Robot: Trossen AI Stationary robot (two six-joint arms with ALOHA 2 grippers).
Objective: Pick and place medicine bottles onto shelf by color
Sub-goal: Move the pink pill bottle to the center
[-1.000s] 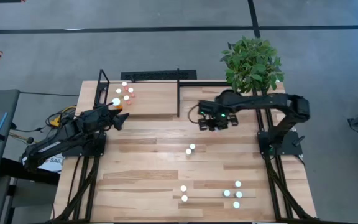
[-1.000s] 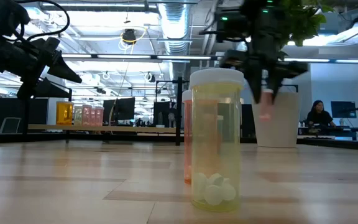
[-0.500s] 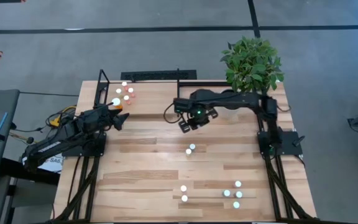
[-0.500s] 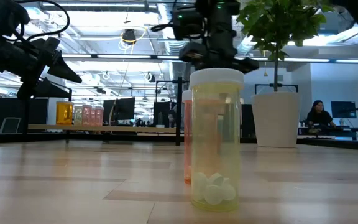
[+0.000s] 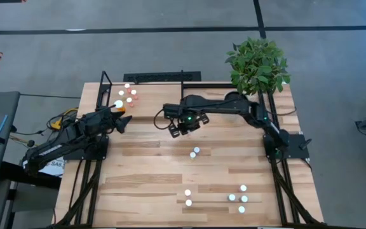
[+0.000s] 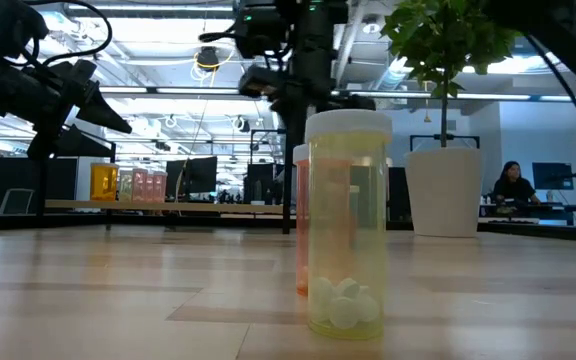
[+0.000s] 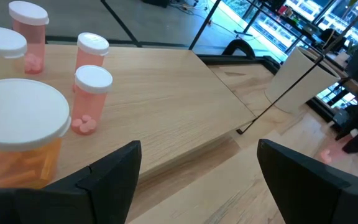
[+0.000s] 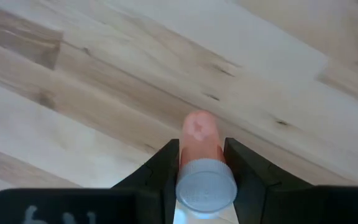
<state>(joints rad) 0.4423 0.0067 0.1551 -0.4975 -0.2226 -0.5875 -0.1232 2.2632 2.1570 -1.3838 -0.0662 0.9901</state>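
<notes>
**Pink bottle gripped above the table, beside the shelf**

Light-wood table (image 5: 170,172): plank top carrying both arms, the shelf and loose bottles.

Shelf (image 5: 164,102): pale board in a thin black frame, at the table's far side, left of centre.

Right gripper (image 5: 182,124): reached across to the middle of the table, just off the shelf's near right corner. Jaws clenched on a pink bottle (image 8: 199,155) with a white cap; in the right wrist view the bottle sits between the two dark fingers (image 8: 160,171), cap toward the camera, bare planks beyond it.

Left gripper (image 5: 123,121): near the shelf's left front edge, jaws released and spread wide, nothing between them. In the left wrist view its fingers (image 7: 114,174) frame the shelf board.

Bottles on the shelf (image 5: 128,97): a small cluster at the far left end. The left wrist view shows three pink bottles (image 7: 91,99) with white caps, a larger orange bottle (image 7: 17,143) closest to the camera, and one pale bottle partly cut off at the edge.

Bottles on the table: one pair near the centre (image 5: 195,152), another pair toward the near edge (image 5: 187,197), a group of four near the right front (image 5: 241,197). In the low view a yellowish bottle (image 6: 348,225) holding white pills stands upright, with a pinkish one directly behind it.

Potted plant (image 5: 257,63): green foliage, far right corner.

Person (image 6: 513,185): seated in the room beyond the table.
</notes>
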